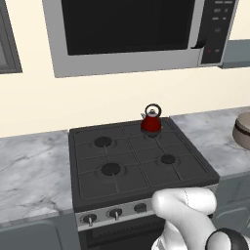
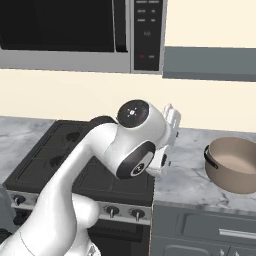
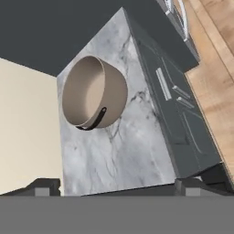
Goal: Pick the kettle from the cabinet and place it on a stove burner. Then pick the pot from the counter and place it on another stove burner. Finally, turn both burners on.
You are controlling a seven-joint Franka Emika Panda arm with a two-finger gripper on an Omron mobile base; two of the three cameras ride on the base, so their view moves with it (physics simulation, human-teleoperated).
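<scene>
- Here, nearest the hand camera, the gripper (image 3: 114,188) shows its two dark fingertips (image 3: 42,186) set wide apart with bare marble between them; the pincer stands fully open and has hold of nothing.
- The arm (image 2: 90,165) rises beside the cooktop (image 1: 93,168), elbow bent, with the wrist turned toward the counter (image 3: 114,151) on the right; the hand view is rolled, so the counter runs away at a slant.
- Beyond the fingertips, well apart from them, the pot (image 3: 93,91) rests upright on the marble, one dark side handle (image 3: 97,119) facing the hand.
- Judged step: reaching for the pot. A sound grasp would probably bring the open fingers over the rim beside the handle, one inside and one outside the wall, before closing; a wide pot may tilt if pinched off-centre.
- Farthest, the kettle (image 1: 151,119) already sits on the rear right burner (image 1: 153,133), so the pot wants a different burner (image 1: 111,169), set down well clear of the kettle.
</scene>
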